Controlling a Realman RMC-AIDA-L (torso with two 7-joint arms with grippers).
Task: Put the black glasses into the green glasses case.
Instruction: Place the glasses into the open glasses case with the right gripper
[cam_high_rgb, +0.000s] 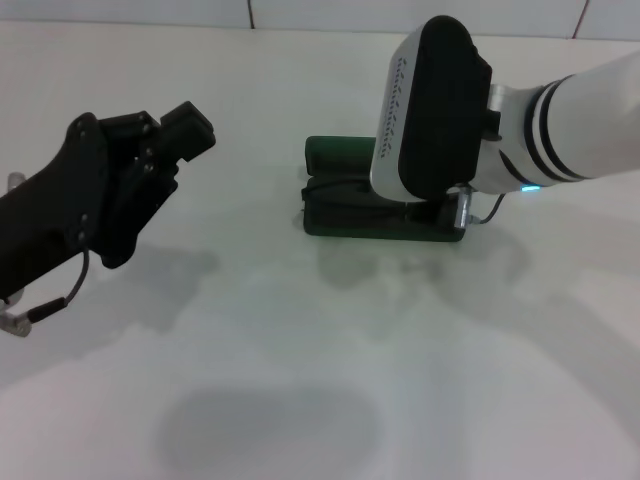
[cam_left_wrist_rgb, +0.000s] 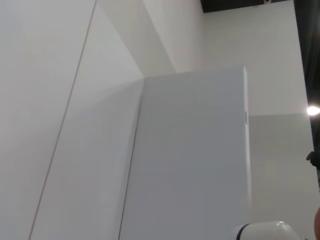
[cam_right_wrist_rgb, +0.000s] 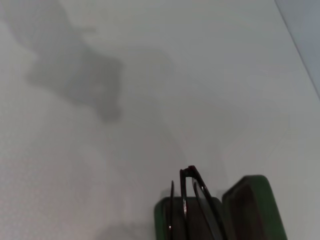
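The green glasses case (cam_high_rgb: 340, 158) lies open at the middle of the white table, its lid towards the back. In the right wrist view the case (cam_right_wrist_rgb: 251, 210) shows its dark inside, and the black glasses (cam_right_wrist_rgb: 192, 200) are held, folded, in my right gripper just over its base with their frame sticking up above the rim. My right gripper (cam_high_rgb: 428, 205) hangs right over the case, and its wrist hides part of the glasses in the head view. My left gripper (cam_high_rgb: 188, 130) is raised at the left, well away from the case.
The white table (cam_high_rgb: 300, 380) carries only the arms' shadows in front of the case. A white wall (cam_high_rgb: 300, 12) runs along the back edge. The left wrist view shows mostly white walls and a panel (cam_left_wrist_rgb: 190, 160).
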